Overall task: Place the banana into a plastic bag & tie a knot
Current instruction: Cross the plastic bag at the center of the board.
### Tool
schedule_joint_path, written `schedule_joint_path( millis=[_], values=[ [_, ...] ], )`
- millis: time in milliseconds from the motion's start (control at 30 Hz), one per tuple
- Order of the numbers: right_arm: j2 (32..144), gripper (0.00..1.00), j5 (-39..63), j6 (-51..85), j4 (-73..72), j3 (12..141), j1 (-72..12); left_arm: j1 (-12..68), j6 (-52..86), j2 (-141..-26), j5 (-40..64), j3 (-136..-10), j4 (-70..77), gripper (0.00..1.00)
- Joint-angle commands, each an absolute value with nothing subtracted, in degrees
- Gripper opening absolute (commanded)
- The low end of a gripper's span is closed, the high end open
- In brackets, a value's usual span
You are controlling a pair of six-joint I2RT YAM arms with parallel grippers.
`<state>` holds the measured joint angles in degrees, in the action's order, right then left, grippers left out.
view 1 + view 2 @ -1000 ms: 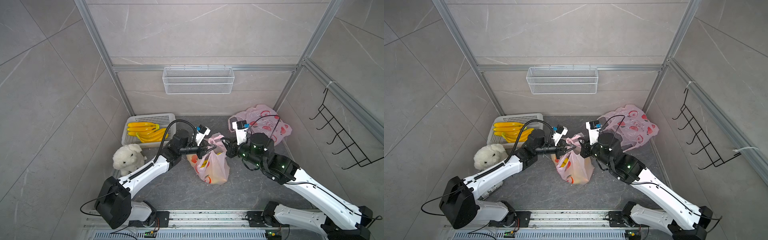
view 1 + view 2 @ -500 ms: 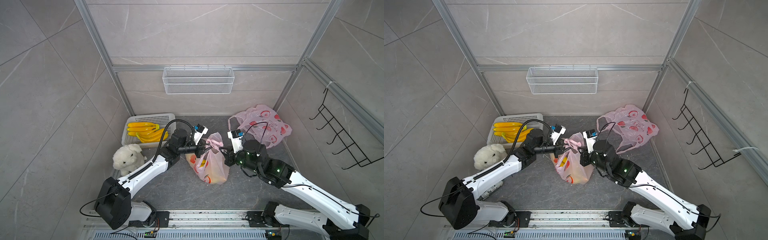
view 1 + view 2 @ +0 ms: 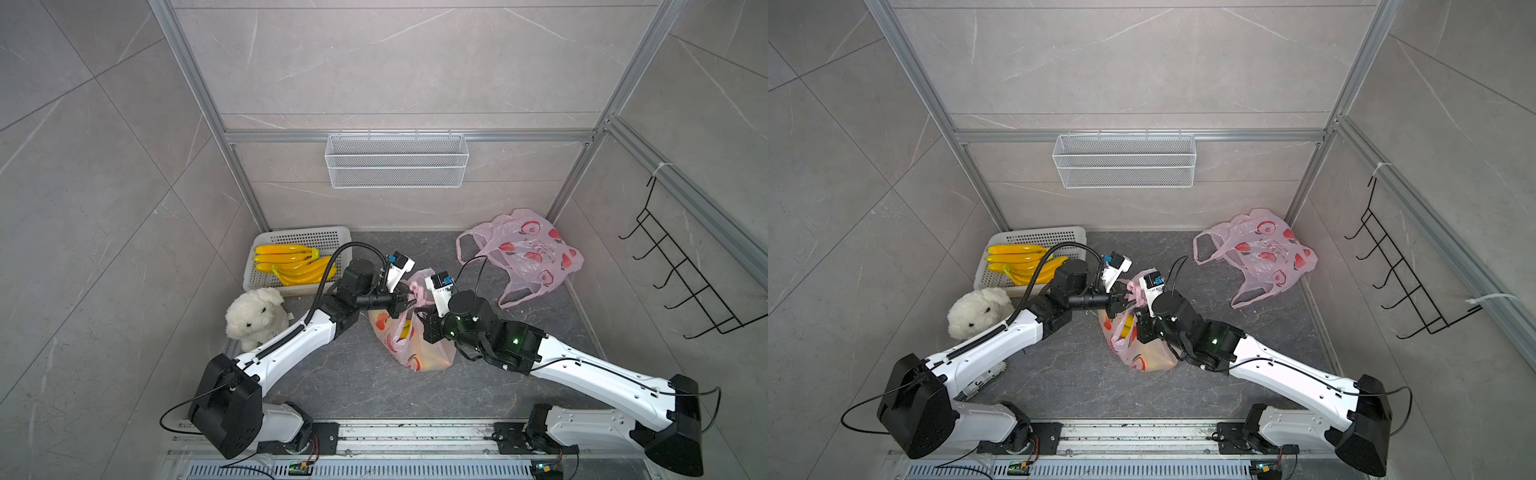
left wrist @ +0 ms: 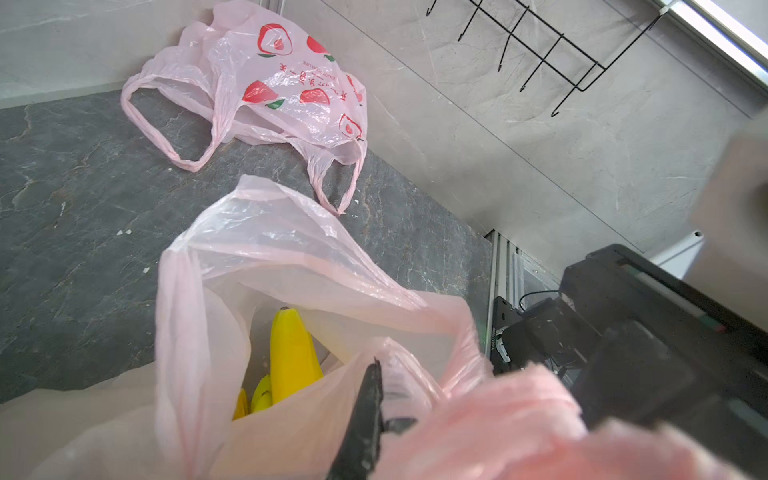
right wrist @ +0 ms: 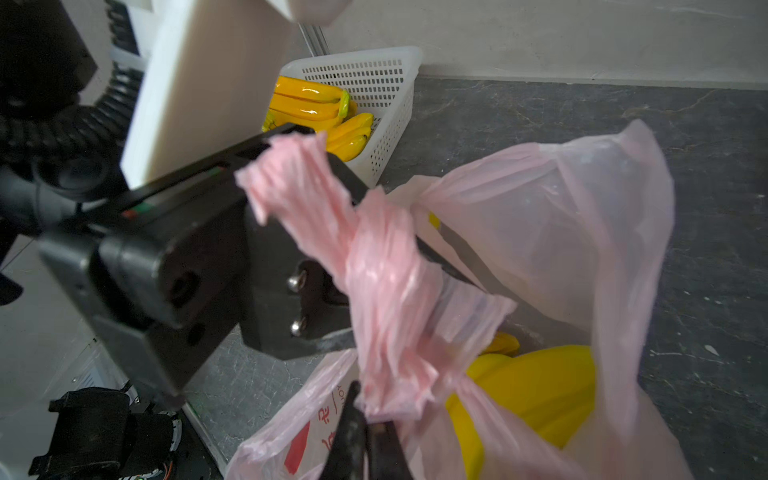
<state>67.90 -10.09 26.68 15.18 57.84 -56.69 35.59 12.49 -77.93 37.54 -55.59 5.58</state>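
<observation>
1. Left gripper [image 4: 378, 374], seen from its own wrist, is clamped shut on a fold of thin film at the mouth of the plastic bag [image 4: 266, 257]. That mouth gapes wide, and the banana [image 4: 293, 349] stands tip-up inside.
2. From the right wrist, the right gripper [image 5: 363, 415] is pinched tight on the end of the twisted handle [image 5: 386, 291], a roped pink strand draped over the left gripper's closed fingers [image 5: 461, 257]. I can't see a finished knot.
3. My read: the film is soft, slick and easy to tear, and the load is light, so the bag will follow any tug. The roped handles are the place to hold. Loose wall film would stretch or slip out.
4. In a top view the bag slumps in the middle of the floor [image 3: 332, 386] under both grippers, which sit nose to nose. Crossing them for the knot would leave little clearance between the wrists.
5. In a top view the basket [image 3: 1042, 230] of spare bananas [image 3: 1017, 259] and a plush toy [image 3: 978, 311] crowd the left arm's side. A spare bag [image 3: 1262, 253] lies by the wall on the right arm's side. Bare floor toward the front rail [image 3: 1142, 432] looks like the freest room for pulling the handles.
</observation>
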Motion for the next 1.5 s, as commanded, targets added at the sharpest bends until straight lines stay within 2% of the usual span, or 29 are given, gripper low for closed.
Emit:
schedule_joint_path(
  millis=[0, 167, 367, 533, 1467],
  values=[
    [68.73, 0.00, -9.78, 26.84, 19.22, 59.36, -57.85, 34.39, 12.06, -75.78, 35.33, -56.20, 8.88, 0.08],
    [73.11, 0.00, -6.47, 28.20, 16.96, 59.86, -58.01, 34.37, 12.46, -75.52, 36.87, -56.14, 8.55, 0.12],
    [75.00, 0.00, -10.79, 28.22, 15.43, 60.34, -57.39, 34.10, 12.14, -74.34, 38.77, -55.83, 5.71, 0.19],
    [77.68, 0.00, -6.28, 27.30, 12.00, 61.17, -56.18, 34.06, 11.65, -73.13, 40.48, -55.04, 3.09, 0.25],
    [75.39, 0.00, 1.46, 22.78, 3.51, 55.90, -50.55, 32.96, 10.29, -69.16, 43.99, -49.53, 1.89, 0.35]
  ],
)
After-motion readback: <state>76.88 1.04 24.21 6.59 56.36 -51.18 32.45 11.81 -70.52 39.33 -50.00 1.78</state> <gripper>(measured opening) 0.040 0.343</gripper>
